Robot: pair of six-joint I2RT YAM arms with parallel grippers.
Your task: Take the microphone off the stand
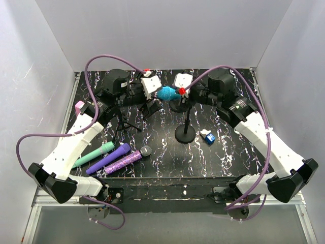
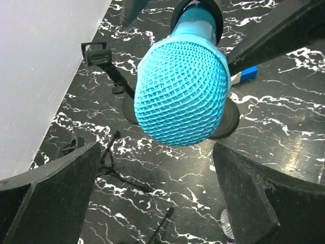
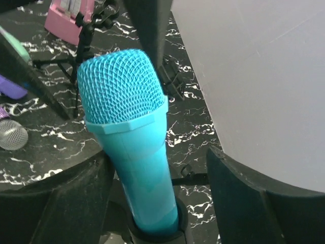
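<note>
A cyan microphone [image 1: 166,93] sits tilted in the black clip [image 3: 152,231] of a stand with a round base [image 1: 185,134]. My right gripper [image 1: 179,99] is open and straddles the microphone's handle [image 3: 139,173] just above the clip. Its left finger [image 3: 61,208] is close against the handle and its right finger [image 3: 254,203] stands apart. My left gripper [image 1: 155,99] is open and empty in front of the mesh head [image 2: 182,91], with its fingers [image 2: 56,193] short of the head.
A green microphone [image 1: 94,154], a purple one [image 1: 108,158] and a glittery purple one [image 1: 127,160] lie at the front left. A black tripod stand [image 1: 124,122] and a pink box [image 1: 79,108] are on the left. A small blue-and-white block [image 1: 208,136] lies right of the base.
</note>
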